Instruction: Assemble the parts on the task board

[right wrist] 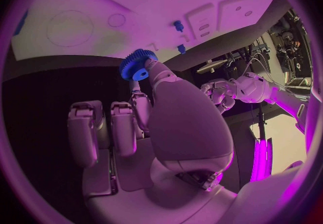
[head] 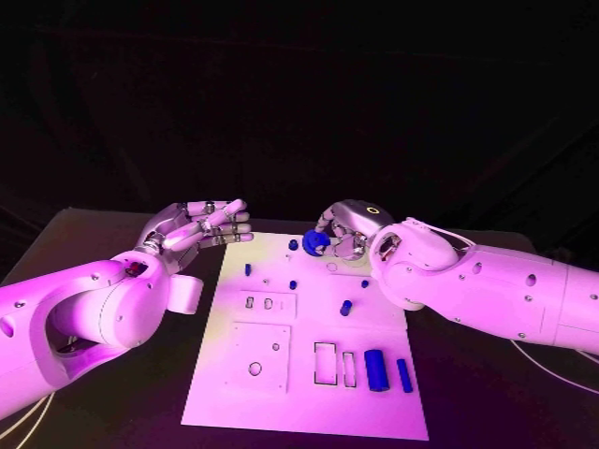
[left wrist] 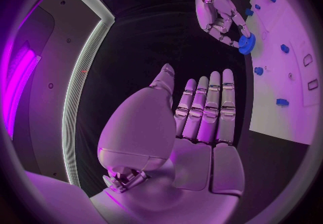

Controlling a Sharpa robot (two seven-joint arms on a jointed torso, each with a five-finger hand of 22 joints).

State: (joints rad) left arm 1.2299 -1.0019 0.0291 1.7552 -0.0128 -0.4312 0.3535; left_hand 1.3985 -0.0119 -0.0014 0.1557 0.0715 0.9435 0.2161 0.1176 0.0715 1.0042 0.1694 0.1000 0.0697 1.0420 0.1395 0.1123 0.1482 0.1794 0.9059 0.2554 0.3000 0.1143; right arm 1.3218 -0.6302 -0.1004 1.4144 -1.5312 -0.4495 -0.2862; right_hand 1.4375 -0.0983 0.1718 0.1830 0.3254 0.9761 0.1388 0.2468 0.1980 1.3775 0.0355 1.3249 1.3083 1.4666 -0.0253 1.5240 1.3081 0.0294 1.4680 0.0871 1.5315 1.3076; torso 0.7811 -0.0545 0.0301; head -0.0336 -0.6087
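The white task board (head: 314,393) lies in the middle of the black table. My right hand (head: 343,230) hovers over the board's far end and pinches a small blue gear (head: 316,242), seen close up as a toothed blue gear (right wrist: 137,66) at the fingertips; the left wrist view shows the same gear (left wrist: 247,45) in that right hand (left wrist: 220,15). My left hand (head: 200,227) floats beside the board's far left corner, fingers straight and together, holding nothing (left wrist: 202,111). Blue pegs (head: 345,307) stand on the board, and two blue cylinders (head: 376,369) lie near its front right.
The board (right wrist: 81,8) carries several recessed slots (head: 326,363) and round holes (head: 255,369). Black table surface (head: 97,281) surrounds the board on both sides. My white forearms reach in from the left and right edges.
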